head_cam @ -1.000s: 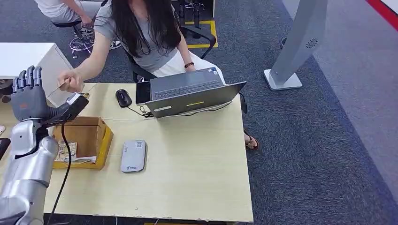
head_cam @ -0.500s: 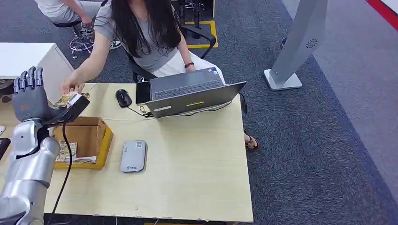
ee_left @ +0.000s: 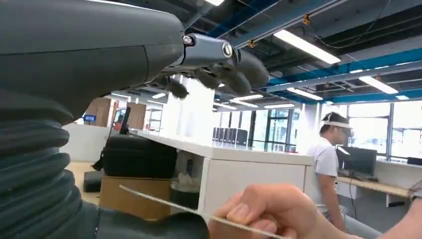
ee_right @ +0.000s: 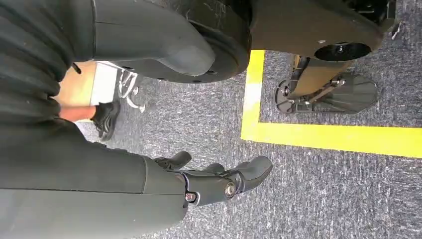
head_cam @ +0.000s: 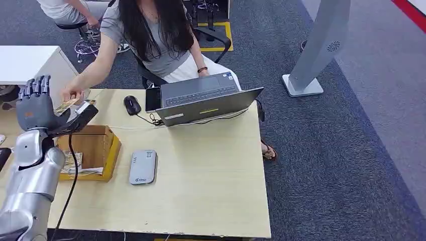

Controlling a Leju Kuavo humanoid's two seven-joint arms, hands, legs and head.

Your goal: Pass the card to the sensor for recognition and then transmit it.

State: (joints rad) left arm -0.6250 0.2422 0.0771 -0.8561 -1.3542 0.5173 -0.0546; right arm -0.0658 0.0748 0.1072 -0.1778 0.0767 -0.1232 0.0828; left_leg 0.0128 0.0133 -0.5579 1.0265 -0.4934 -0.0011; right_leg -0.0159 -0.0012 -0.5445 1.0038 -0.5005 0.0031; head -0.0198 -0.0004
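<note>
Person's hand (head_cam: 73, 93) pinches card (head_cam: 66, 106) beside raised left hand (head_cam: 35, 106).

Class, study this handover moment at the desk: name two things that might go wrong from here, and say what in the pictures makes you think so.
1. The person's hand pinches the card only by its edge beside the raised left hand; it may slip before a firm grip forms.
2. A black cable hangs from the left arm over the open cardboard box; moving the arm might snag it.
</note>
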